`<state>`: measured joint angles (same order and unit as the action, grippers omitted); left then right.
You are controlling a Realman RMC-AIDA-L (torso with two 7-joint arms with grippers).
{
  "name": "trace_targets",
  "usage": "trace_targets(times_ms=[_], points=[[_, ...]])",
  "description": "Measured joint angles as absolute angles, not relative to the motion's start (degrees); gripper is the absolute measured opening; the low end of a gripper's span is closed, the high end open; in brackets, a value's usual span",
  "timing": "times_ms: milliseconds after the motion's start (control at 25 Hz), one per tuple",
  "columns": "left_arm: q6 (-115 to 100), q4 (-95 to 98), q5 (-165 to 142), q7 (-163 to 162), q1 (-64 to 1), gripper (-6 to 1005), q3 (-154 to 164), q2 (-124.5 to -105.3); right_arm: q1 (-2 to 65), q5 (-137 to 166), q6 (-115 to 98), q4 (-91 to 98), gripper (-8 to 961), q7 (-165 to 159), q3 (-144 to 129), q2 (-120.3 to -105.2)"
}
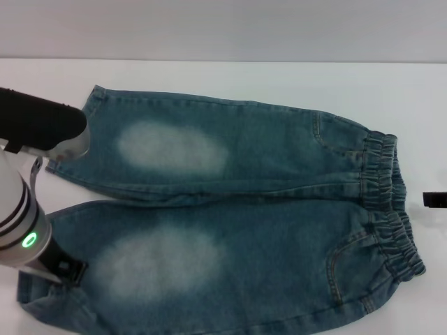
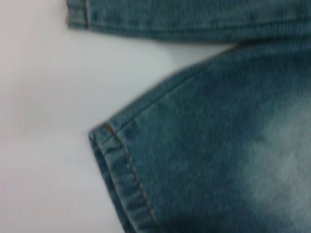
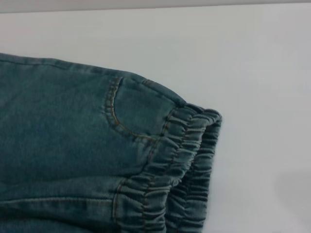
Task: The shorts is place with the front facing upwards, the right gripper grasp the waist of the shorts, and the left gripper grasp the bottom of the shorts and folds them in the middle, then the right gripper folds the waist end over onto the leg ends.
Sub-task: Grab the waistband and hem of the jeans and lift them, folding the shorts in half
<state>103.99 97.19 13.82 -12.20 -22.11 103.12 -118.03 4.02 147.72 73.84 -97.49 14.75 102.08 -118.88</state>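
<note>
The blue-green denim shorts point(image 1: 230, 209) lie flat and front up on the white table point(image 1: 223, 77), each leg with a pale patch. The ruffled waist point(image 1: 387, 202) points right, and the bottom point(image 1: 31, 293) points left. My left gripper point(image 1: 66, 269) hangs from its white-silver arm with the green ring light point(image 1: 28, 241), right over the near leg by its hem. The left wrist view shows that stitched hem corner point(image 2: 121, 170) close up. Only a black tip of my right gripper point(image 1: 434, 200) shows at the right edge, just off the waist. The right wrist view shows the waist point(image 3: 180, 165) and a pocket seam point(image 3: 114, 109).
A black and grey link of the left arm point(image 1: 42, 125) juts in from the left, beside the far leg's hem point(image 1: 91, 112). Bare white table point(image 3: 252, 58) lies beyond the waist and behind the shorts. The shorts run to the picture's lower edge.
</note>
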Motion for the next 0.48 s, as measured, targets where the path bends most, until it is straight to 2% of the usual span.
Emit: trace_targets(times_ms=[480], points=[[101.7,96.82,13.79,-11.22,-23.24,27,101.63,-118.01,2.5,143.2,75.0,-94.94,507,14.41,101.16,-119.01]])
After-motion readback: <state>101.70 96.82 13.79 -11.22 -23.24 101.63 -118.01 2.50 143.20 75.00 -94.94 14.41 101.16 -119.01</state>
